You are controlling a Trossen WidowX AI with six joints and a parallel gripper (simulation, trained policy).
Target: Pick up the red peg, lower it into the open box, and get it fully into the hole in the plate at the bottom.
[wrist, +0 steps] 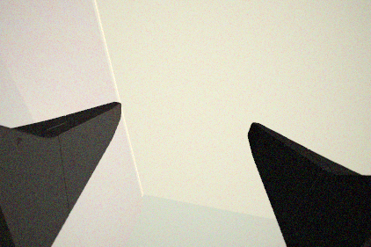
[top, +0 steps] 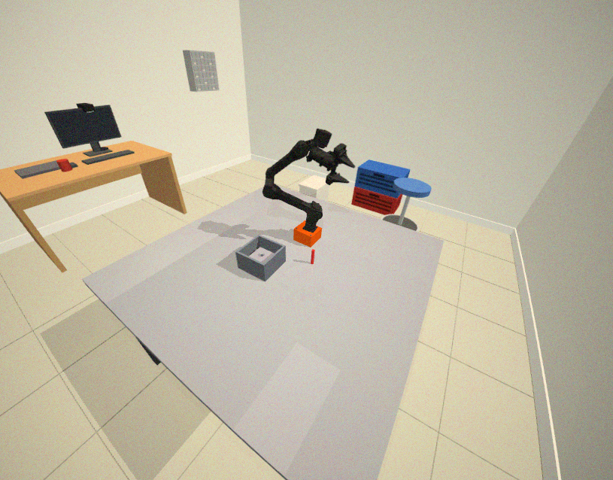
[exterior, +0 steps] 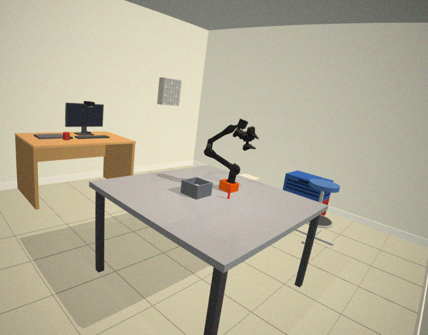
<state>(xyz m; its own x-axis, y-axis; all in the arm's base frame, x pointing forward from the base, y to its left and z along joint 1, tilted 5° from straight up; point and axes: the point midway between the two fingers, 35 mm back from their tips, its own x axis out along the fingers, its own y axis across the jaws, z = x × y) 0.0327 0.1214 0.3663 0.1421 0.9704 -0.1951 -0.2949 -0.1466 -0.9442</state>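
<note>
The red peg (top: 312, 256) (exterior: 228, 193) stands upright on the grey table (top: 306, 310) (exterior: 221, 230), near the open box (top: 265, 265) (exterior: 196, 188) and apart from its walls. The box has 4 dark grey sides, and in the top view 1 small hole shows in the pale plate (top: 256, 253) at its bottom. Near the peg, on another side from the box, sits the orange base block (top: 300, 238) (exterior: 223, 187) that carries the 1 black arm (top: 286, 197) (exterior: 219, 157). The arm folds up and over, holding the gripper (top: 351, 174) (exterior: 257, 142) (wrist: 187, 119) high above the table, well apart from the peg. Its 2 fingers are spread wide with nothing between them. Farther out, 1 blue-topped stool (top: 412, 187) (exterior: 324, 185) stands by a blue and red cabinet (top: 381, 177) (exterior: 300, 181), and 1 red mug (top: 64, 165) (exterior: 66, 135) rests on the wooden desk (top: 156, 150) (exterior: 116, 138).
</note>
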